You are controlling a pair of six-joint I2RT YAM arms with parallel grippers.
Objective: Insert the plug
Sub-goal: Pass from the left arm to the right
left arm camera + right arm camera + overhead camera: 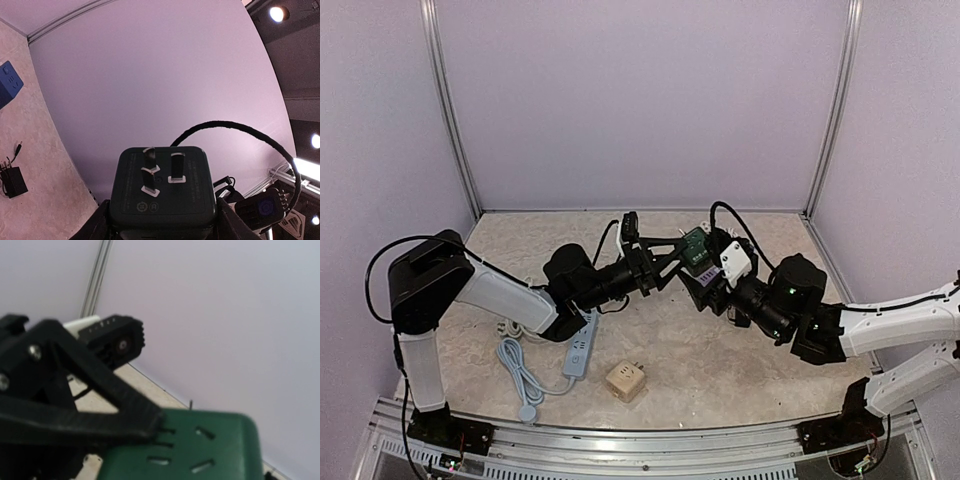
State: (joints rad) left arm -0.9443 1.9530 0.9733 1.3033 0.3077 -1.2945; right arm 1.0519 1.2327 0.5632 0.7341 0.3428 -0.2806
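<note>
Currently our left gripper (680,248) clamps the green plug (162,195) in mid-air above the table (700,350), its prongs facing back along the arm. Our right gripper (712,282) sits just beside it; its jaws stand wide open

no text, brand or number can be read in any view. the prong face of the green adapter cube (162,197) carries a line of small moulded print and two round marks near its lower edge, but all of it is too small and faint to make out.
</note>
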